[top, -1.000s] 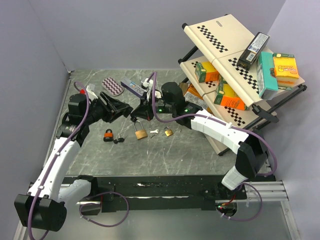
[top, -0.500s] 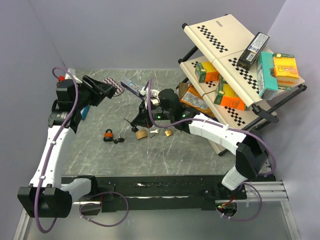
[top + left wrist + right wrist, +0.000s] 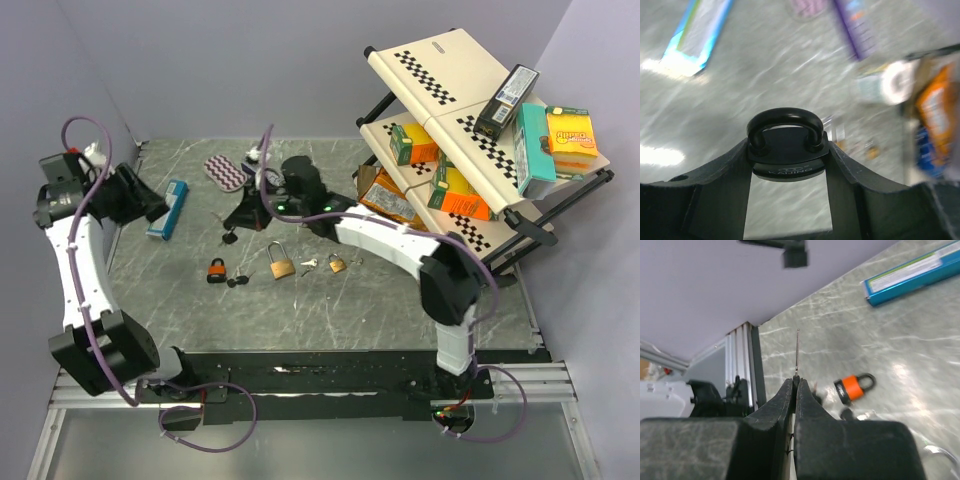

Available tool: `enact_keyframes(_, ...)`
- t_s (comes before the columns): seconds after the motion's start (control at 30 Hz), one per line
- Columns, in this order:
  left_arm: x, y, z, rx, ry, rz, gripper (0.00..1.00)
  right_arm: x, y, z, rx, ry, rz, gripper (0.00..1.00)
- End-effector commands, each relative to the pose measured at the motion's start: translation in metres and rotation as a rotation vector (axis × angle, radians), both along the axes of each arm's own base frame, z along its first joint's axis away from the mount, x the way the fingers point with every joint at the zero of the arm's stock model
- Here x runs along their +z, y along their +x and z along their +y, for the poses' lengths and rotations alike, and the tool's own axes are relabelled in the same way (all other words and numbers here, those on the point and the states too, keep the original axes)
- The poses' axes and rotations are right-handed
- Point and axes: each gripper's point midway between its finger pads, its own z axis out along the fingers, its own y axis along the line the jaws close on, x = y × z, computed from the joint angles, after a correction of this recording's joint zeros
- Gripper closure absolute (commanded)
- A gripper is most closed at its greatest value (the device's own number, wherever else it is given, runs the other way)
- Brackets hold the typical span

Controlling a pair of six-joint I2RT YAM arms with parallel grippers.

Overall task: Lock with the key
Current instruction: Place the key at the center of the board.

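Observation:
My left gripper (image 3: 148, 206) is at the far left of the table, shut on a black padlock (image 3: 786, 150) whose closed shackle points away from the wrist. My right gripper (image 3: 236, 222) hovers left of centre, shut on a key (image 3: 798, 354) whose thin blade sticks out past the fingertips. In the right wrist view the jaws (image 3: 796, 382) are pressed together on the key's head. An orange padlock (image 3: 216, 269), a large brass padlock (image 3: 281, 264) and a small brass padlock (image 3: 337, 264) lie on the table, with loose keys (image 3: 308, 264) between them.
A blue box (image 3: 168, 208) lies by the left gripper. A pink patterned pad (image 3: 226, 173) lies at the back. A tilted shelf rack (image 3: 470, 150) with several boxes fills the right. Dark keys (image 3: 237, 281) lie beside the orange padlock (image 3: 854, 388). Walls close the left and back.
My left arm has swung far left and back, carrying the black padlock away from the centre. My right gripper has moved left and back with the key, away from the brass padlock.

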Motion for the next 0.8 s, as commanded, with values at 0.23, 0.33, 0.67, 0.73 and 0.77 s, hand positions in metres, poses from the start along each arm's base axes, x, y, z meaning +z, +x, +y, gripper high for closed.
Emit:
enact_keyframes(0.23,-0.036,-0.056,0.048,-0.135,0.239,0.163,0.99,-0.035,-0.021,0.120,0.105,0.128,0.171,1.00)
enact_keyframes(0.33,-0.044,-0.064,0.057,-0.115,0.267,0.179,0.99,-0.056,-0.033,0.140,0.122,0.128,0.222,1.00)
enact_keyframes(0.67,-0.070,-0.082,0.067,-0.114,0.223,0.236,0.99,-0.136,-0.047,0.162,0.086,0.067,0.289,1.00)
enact_keyframes(0.73,-0.077,-0.085,0.065,-0.125,0.208,0.249,0.99,-0.145,-0.044,0.164,0.057,0.049,0.306,1.00)
enact_keyframes(0.77,-0.080,-0.085,0.065,-0.127,0.206,0.252,0.99,-0.148,-0.040,0.165,0.038,0.046,0.300,1.00)
